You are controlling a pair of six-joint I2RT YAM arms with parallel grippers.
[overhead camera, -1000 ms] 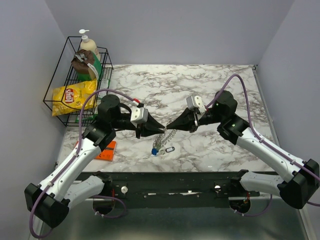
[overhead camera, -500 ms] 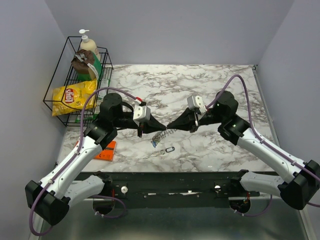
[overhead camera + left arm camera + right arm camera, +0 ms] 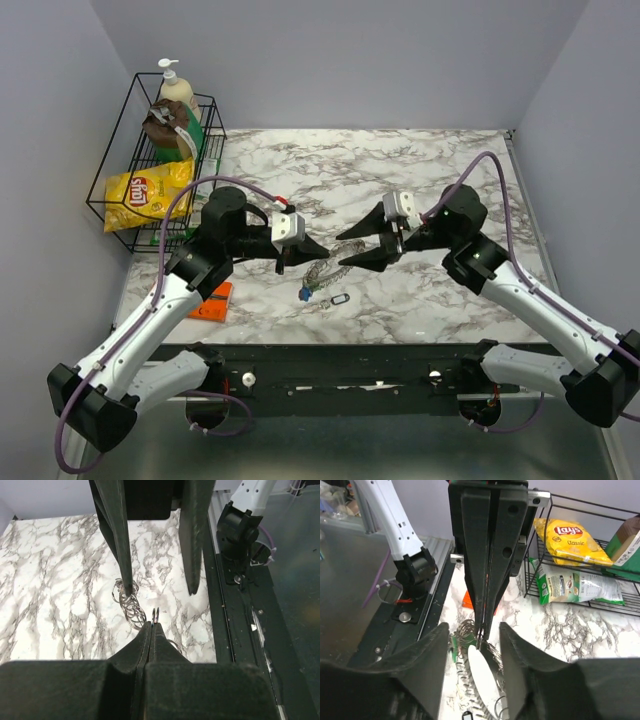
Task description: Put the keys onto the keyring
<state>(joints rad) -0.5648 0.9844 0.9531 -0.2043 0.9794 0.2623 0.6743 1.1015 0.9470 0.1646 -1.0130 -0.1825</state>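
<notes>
Top view: my left gripper (image 3: 321, 252) is pinched tight on the keyring (image 3: 326, 272), which trails down from its tips over the middle of the counter (image 3: 420, 170), toward the near edge. My right gripper (image 3: 343, 250) meets it tip to tip, jaws spread wide, holding nothing. A blue-headed key hangs at the keyring's lower end; a loose black-framed tag lies just nearer the near edge. A wire basket (image 3: 120, 185) stands by the far left corner.

Left wrist: my closed fingers clamp one thin loop; more loops hang touching one finger of the right gripper.

Right wrist: my parted fingers flank the left gripper's closed tips, the keyring coils below them, and a green-headed key (image 3: 454, 652) is beside it
</notes>
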